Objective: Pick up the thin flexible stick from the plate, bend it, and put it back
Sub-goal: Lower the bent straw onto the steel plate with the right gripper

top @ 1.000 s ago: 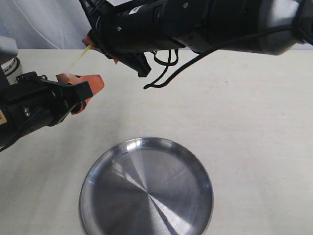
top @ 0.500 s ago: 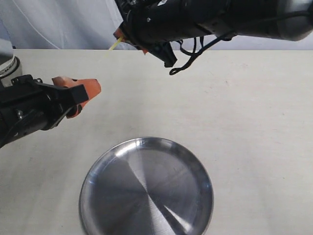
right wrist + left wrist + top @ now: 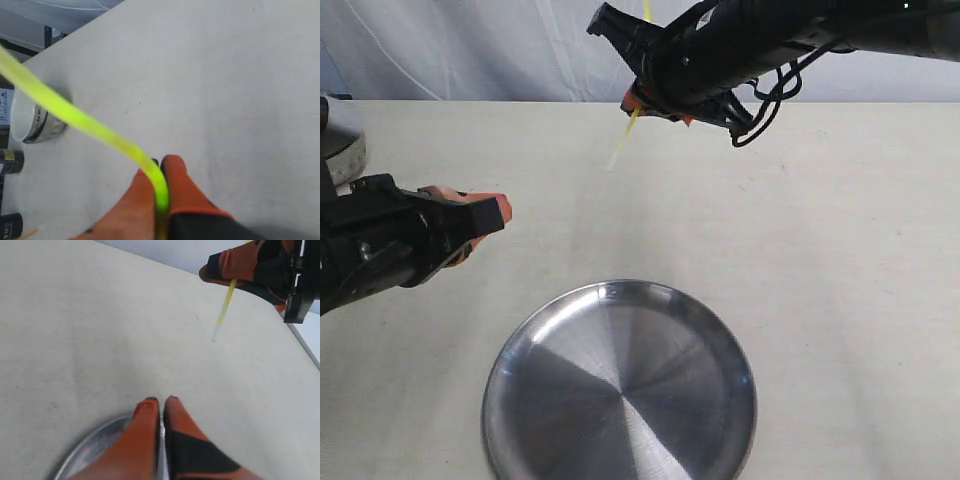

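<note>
Above the surface [image 3: 820, 250], right tool [image 3: 640, 105] clamped on thin yellow stick [image 3: 625, 138], whitish tip hanging down, left tool [image 3: 500, 210] closed, empty, near silver plate [image 3: 620, 390].

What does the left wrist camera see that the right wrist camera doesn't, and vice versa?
Only the left wrist view: the plate's rim, the shut left end effector, and the whitish end of the stick. Only the right wrist view: a white bowl and dark containers. Both: the yellow stick pinched in the right end effector, above the pale table.
</note>
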`<state>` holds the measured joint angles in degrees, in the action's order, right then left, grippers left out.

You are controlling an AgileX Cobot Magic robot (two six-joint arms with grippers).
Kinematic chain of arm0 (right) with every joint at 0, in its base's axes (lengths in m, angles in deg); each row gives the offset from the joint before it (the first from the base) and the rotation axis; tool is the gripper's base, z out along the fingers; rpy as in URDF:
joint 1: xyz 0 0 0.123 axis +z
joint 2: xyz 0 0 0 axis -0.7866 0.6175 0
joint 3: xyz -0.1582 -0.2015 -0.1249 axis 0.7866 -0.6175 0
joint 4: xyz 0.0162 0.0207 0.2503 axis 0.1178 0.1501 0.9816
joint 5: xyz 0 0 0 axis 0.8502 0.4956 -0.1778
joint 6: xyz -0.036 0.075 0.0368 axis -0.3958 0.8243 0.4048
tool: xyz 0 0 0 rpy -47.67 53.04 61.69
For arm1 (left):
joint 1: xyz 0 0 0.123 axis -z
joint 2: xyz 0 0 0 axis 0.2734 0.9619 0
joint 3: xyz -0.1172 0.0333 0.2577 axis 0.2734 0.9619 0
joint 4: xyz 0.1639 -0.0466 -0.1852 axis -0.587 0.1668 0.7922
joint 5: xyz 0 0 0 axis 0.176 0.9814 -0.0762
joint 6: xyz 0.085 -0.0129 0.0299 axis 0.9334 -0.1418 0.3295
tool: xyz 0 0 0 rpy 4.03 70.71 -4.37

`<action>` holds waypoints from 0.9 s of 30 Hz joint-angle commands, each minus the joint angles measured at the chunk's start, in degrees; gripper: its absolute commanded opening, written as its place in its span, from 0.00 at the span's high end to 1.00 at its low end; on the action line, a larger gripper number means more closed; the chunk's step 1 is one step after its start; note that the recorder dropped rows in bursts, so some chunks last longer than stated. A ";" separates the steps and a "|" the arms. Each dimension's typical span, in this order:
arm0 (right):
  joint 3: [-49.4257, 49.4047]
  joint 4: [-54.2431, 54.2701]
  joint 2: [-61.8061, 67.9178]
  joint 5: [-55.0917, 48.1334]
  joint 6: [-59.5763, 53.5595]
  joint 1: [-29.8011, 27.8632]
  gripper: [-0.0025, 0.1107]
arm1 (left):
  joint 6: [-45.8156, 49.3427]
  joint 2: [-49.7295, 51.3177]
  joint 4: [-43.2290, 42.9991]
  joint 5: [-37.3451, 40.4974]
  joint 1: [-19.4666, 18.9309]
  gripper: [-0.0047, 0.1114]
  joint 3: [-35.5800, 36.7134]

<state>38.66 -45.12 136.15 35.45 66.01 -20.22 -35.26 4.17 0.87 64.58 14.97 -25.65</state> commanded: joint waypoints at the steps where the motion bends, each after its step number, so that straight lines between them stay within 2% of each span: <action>1: 0.18 -3.91 -0.55 -4.00 0.08 -0.29 0.99 | 2.40 -0.57 -0.01 1.16 -0.65 0.96 0.15; 7: -3.71 -6.74 -2.15 -7.61 1.49 -0.29 0.99 | 2.40 -4.02 -0.21 6.63 -8.38 0.96 0.15; 11: -9.00 -6.85 -5.07 -11.56 -4.66 -0.29 0.99 | 2.40 -7.38 -2.67 9.74 -12.74 0.96 0.15; 19: -13.09 -2.88 -7.78 -24.76 -16.59 -0.03 0.99 | 2.40 -9.06 -2.11 11.21 -13.48 0.96 0.15; 24: -14.66 -1.31 -7.39 -25.04 -19.10 3.54 0.98 | 2.27 -9.06 -2.13 11.96 -13.48 0.96 0.15; 25: -14.75 -1.31 -6.81 -25.33 -19.54 4.42 0.98 | 2.27 -9.06 -2.13 12.61 -13.48 0.96 0.15; 27: -14.75 -1.31 -5.53 -25.06 -19.71 5.71 0.90 | 2.27 -9.06 -2.13 13.66 -13.48 0.96 0.15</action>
<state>24.28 -46.82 129.50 10.33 47.56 -16.17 -32.97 -4.49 -1.52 77.00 1.69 -25.65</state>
